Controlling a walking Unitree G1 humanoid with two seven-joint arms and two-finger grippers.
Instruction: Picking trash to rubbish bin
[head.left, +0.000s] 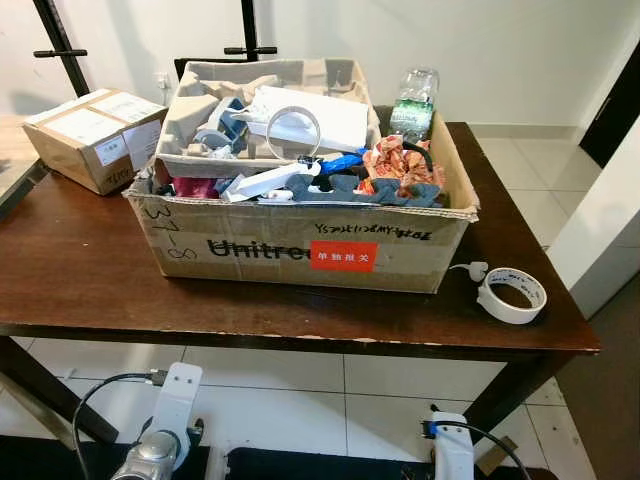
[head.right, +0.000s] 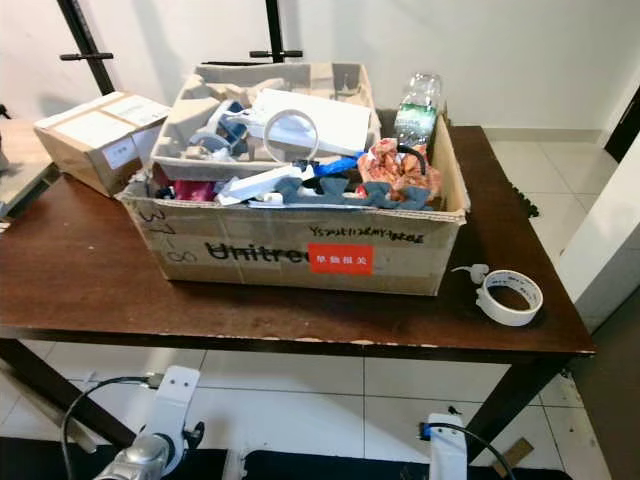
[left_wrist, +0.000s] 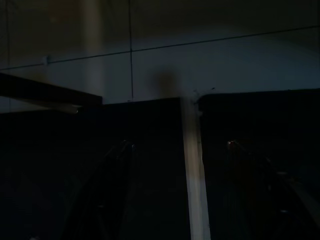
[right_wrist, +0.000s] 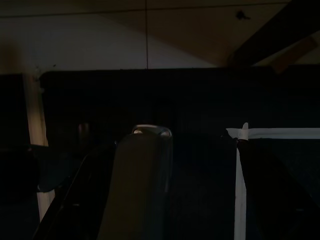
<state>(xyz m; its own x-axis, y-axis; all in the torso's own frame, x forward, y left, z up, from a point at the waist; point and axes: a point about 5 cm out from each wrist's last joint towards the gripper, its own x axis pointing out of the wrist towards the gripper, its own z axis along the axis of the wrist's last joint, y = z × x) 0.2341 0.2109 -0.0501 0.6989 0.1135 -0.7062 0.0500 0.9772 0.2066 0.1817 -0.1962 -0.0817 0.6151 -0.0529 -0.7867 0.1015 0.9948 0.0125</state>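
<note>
Both arms (head.left: 160, 440) hang low before a dark wooden table (head.left: 80, 270) on white tile; the fingers of both grippers stand apart.
Trash-filled cardboard box (head.left: 300, 245) at centre, tape roll (head.left: 512, 295) near right, small carton (head.left: 95, 135) far left.

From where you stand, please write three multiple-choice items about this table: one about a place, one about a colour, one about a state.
1. Where does the roll of tape lie?
A. inside the big box
B. on the table, to the right of the big box
C. on the floor

2. What colour is the label on the front of the big cardboard box?
A. red
B. green
C. blue

3. In what state is the small cardboard box?
A. open and filled
B. crushed flat
C. closed

Answers: 1 B, the tape rests on the dark wooden table beside the box's right end. 2 A, the sticker is red. 3 C, its flaps are shut and taped.
</note>
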